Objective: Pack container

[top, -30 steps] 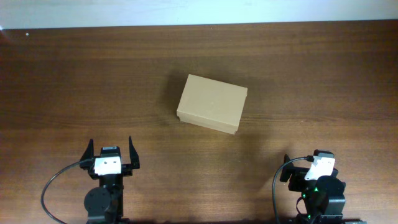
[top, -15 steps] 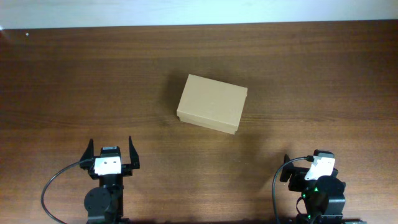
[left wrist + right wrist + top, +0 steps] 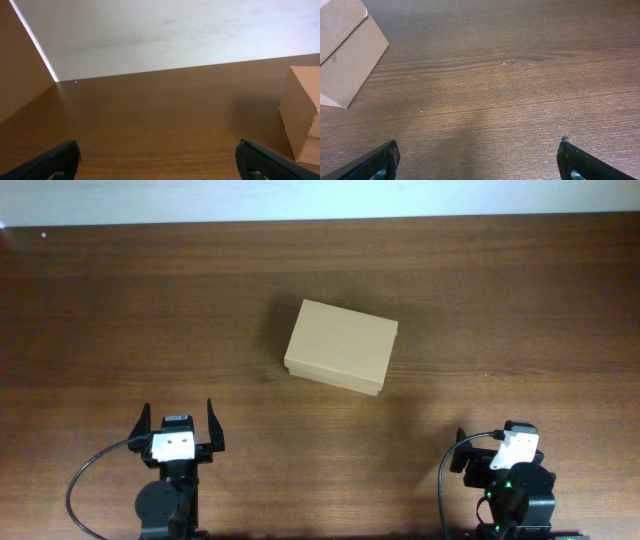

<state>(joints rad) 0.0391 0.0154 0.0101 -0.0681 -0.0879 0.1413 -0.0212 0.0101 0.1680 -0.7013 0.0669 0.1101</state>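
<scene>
The container (image 3: 341,347) is a plain tan-brown cardboard box with its lid shut flat. It sits slightly askew near the middle of the dark wood-grain counter (image 3: 120,310). The left tool (image 3: 178,414) and right tool (image 3: 480,165) stand at the near edge, well apart from the box, each with its fingers spread wide.

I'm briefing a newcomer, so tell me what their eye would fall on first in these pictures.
The closed tan container stands out first, sitting alone and slightly askew near the middle of the dark wooden table. Next come the two black arms at the near edge. The left gripper and the right gripper are both open, empty and well short of the container.
</scene>
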